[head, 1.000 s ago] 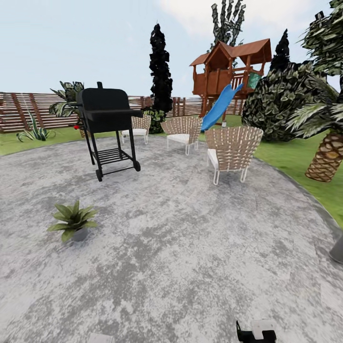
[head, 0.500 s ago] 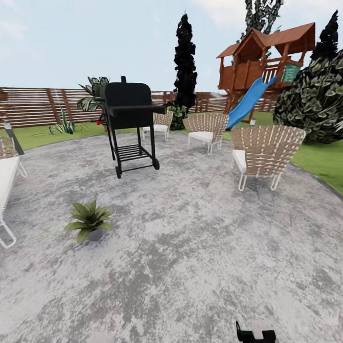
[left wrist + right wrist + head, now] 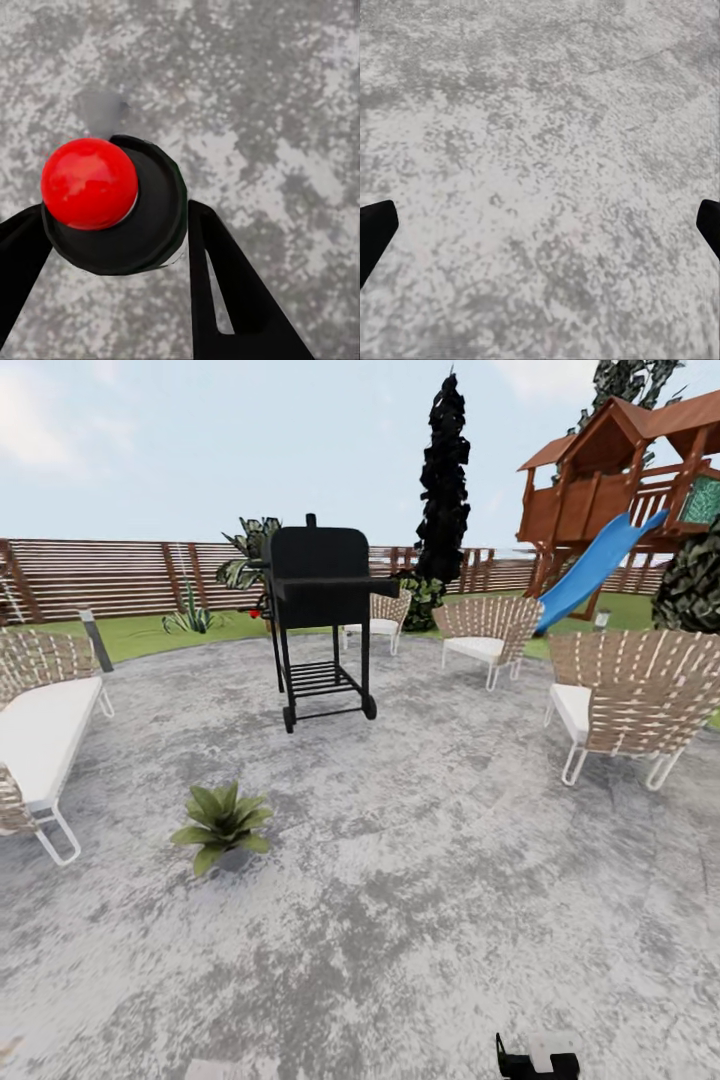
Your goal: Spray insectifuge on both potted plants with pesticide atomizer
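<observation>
Left gripper (image 3: 112,247) clamps the pesticide atomizer (image 3: 120,210); right gripper (image 3: 540,225) spread wide, empty.
Round red knob on dark body; leafy potted plant (image 3: 223,825) near left on open mottled paving (image 3: 420,880).

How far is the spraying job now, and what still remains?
Done: the left gripper holds the pesticide atomizer, red cap up, over the paving. In hand: the approach; one potted plant stands ahead on the paving, not yet within reach. Left: spraying both plants.
</observation>
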